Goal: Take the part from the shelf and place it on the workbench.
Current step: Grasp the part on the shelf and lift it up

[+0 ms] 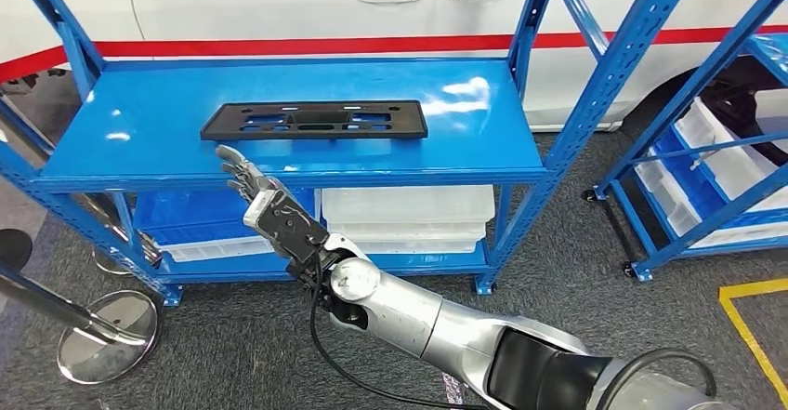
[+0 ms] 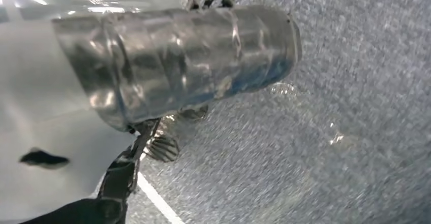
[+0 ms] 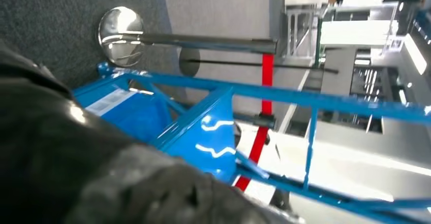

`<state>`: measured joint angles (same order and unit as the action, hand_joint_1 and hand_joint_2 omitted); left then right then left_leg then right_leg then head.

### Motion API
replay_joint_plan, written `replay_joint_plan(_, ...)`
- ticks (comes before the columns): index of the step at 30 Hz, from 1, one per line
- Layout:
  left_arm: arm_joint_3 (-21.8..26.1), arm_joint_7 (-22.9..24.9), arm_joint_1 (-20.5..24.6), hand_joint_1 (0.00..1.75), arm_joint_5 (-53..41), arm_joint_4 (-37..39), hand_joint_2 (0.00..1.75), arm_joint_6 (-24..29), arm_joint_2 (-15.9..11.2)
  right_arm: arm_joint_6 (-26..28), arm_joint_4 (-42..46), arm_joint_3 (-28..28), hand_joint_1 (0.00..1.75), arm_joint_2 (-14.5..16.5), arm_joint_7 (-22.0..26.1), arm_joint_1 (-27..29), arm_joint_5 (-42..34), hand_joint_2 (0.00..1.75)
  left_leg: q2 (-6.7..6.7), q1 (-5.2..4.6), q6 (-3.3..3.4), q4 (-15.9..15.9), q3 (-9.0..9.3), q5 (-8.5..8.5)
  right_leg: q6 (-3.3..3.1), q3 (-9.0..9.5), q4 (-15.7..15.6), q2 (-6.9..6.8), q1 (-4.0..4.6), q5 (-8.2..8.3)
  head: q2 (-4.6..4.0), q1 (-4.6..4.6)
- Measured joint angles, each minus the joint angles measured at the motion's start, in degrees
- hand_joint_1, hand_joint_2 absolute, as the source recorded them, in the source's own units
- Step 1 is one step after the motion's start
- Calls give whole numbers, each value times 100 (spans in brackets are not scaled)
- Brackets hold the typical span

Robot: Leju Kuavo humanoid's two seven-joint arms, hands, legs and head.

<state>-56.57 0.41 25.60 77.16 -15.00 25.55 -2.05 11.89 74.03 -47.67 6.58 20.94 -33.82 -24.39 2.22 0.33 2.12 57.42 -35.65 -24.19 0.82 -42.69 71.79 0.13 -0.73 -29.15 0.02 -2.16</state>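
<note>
We see a black part (image 1: 314,119) on a glossy blue shelf (image 1: 139,122), a white car (image 1: 279,1) with a red stripe (image 1: 307,46), speckled grey carpet (image 1: 558,280), yellow floor tape (image 1: 751,328), and a silver arm (image 1: 418,317).

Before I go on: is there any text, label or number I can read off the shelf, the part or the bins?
No text is readable in these views.
Flat black plastic part on the blue metal shelf: no marking visible.
White bin under a blue bin on the rack, right wrist view: ribbed side, no text visible.
White plastic bins on the lower shelf: no labels visible.
White car body with a red stripe: no lettering.
</note>
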Motion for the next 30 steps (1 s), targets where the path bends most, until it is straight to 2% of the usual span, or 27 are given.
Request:
replay_joint_plan(2, 0, 78, 11, 0, -2, 1, 0, 23, 1, 2, -43, -1, 0, 30, 7, -9, 3, 0, 53, -9, -58, 72, -8, -51, -12, 451, -823, -74, 5, 291, 0, 1)
replay_joint_plan(3, 0, 135, 26, 0, -4, 1, 0, 52, 1, 7, -56, -1, 0, 45, 13, -15, 4, 0, 77, -19, -89, 107, -16, -75, -29, 600, -1083, -92, 14, 357, 0, 2)
replay_joint_plan(4, 0, 198, 44, 0, -8, 1, 0, 97, 6, 13, -67, -2, 0, 56, 19, -20, 6, 0, 97, -28, -116, 132, -20, -89, -51, 670, -1203, -98, 28, 367, 0, 3)
replay_joint_plan(6, 0, 300, 94, 0, -20, 1, 0, 245, 40, 11, -75, -2, 0, 60, 17, -26, 3, 0, 120, -27, -160, 130, -11, -89, -107, 678, -1210, -64, 42, 376, 0, 3)
replay_joint_plan(8, 0, 357, 162, 0, -33, 1, 0, 416, 93, -10, -75, -2, 0, 55, -6, -28, -7, 0, 56, -10, -209, 234, -56, -180, -164, 698, -1238, -46, 21, 389, 0, 3)
replay_joint_plan(9, 0, 369, 199, 0, -40, 1, 0, 487, 118, -27, -75, -2, 0, 53, -24, -28, -14, 0, -4, -2, -231, 441, -150, -307, -190, 709, -1251, -39, 6, 396, 0, 4)
replay_joint_plan(11, -1, 377, 246, 0, -46, 1, 0, 572, 170, -64, -75, -2, 0, 51, -47, -25, -22, 0, -113, 13, -271, 1167, -486, -645, -226, 717, -1255, -9, 6, 393, 0, 4)
replay_joint_plan(12, -2, 380, 252, 0, -40, 1, 0, 596, 194, -86, -77, -2, 0, 50, -54, -23, -23, 0, -134, 16, -278, 1522, -661, -758, -238, 718, -1254, 16, 13, 389, 0, 4)
replay_joint_plan(13, -2, 380, 249, 0, -28, 1, 0, 606, 216, -101, -80, -2, 0, 49, -55, -21, -18, 0, -146, 17, -273, 1718, -769, -774, -245, 723, -1253, 51, 20, 380, 0, 4)
replay_joint_plan(14, -3, 378, 245, 0, -15, 1, 0, 610, 231, -111, -84, -2, 0, 47, -55, -21, -9, 0, -155, 16, -256, 1690, -772, -681, -248, 735, -1253, 92, 25, 369, 0, 4)
replay_joint_plan(15, -3, 376, 244, 0, -4, 1, 0, 609, 240, -117, -87, -2, 0, 46, -56, -21, -1, 44, -162, 12, -227, 1448, -670, -502, -249, 755, -1253, 128, 27, 354, 0, 4)
replay_joint_plan(16, -4, 375, 250, 0, 2, 1, 0, 605, 243, -120, -90, -2, 0, 46, -58, -23, 9, 87, -174, 2, -187, 1054, -493, -285, -244, 781, -1253, 159, 27, 335, 0, 4)
replay_joint_plan(17, -4, 377, 264, 0, 3, 1, 0, 601, 244, -121, -90, -2, 0, 46, -62, -25, 16, 131, -189, -18, -148, 675, -300, -141, -230, 802, -1255, 181, 32, 315, -1, 3)
replay_joint_plan(18, -4, 381, 285, 0, 6, 1, 0, 599, 249, -121, -91, -2, 0, 44, -70, -27, 22, 131, -202, -42, -113, 365, -145, -74, -208, 814, -1259, 196, 30, 298, -1, 4)
replay_joint_plan(19, -4, 387, 305, 0, 7, 1, 0, 602, 254, -124, -91, -2, 0, 41, -78, -27, 26, 87, -212, -64, -87, 177, -45, -67, -181, 819, -1273, 205, 28, 290, -1, 4)
replay_joint_plan(21, -4, 403, 329, 0, 9, 1, 0, 619, 270, -147, -97, -2, 0, 28, -100, -14, 25, 87, -213, -81, -51, 36, 36, -121, -118, 842, -1282, 209, 32, 304, 0, 3)
replay_joint_plan(23, -4, 417, 337, 0, 6, 2, 0, 637, 295, -187, -105, -2, 0, 10, -114, -7, 10, 175, -208, -55, -16, -61, 154, -122, -69, 827, -1172, 168, 41, 256, -1, -1)
replay_joint_plan(25, -5, 422, 367, 0, 4, 3, 0, 646, 312, -218, -114, -2, 0, -4, -115, -13, -13, 175, -205, -38, 29, -119, 281, -149, -40, 588, -719, 107, 43, 70, -1, -2)
replay_joint_plan(27, -8, 436, 388, 0, 5, 3, 0, 627, 325, -248, -133, -2, 0, -22, -114, 3, -39, 175, -202, -44, 64, -122, 362, -217, -10, 153, -35, 78, 34, -128, 0, -2)
replay_joint_plan(28, -10, 452, 387, 0, 7, 3, 0, 612, 338, -267, -149, -2, 0, -36, -114, 19, -55, 175, -202, -45, 68, -118, 407, -262, 6, -31, 177, 72, 24, -138, 0, -3)
replay_joint_plan(29, -11, 469, 383, 0, 7, 3, 0, 599, 354, -289, -167, -2, 0, -49, -112, 32, -72, 175, -204, -42, 64, -111, 463, -314, 21, -138, 208, 65, 10, -48, 0, -3)
replay_joint_plan(30, -13, 485, 379, 0, 7, 3, 0, 591, 370, -306, -182, -2, 0, -60, -110, 39, -86, 175, -206, -36, 53, -101, 530, -374, 33, -131, 18, 55, -7, 155, 0, -4)
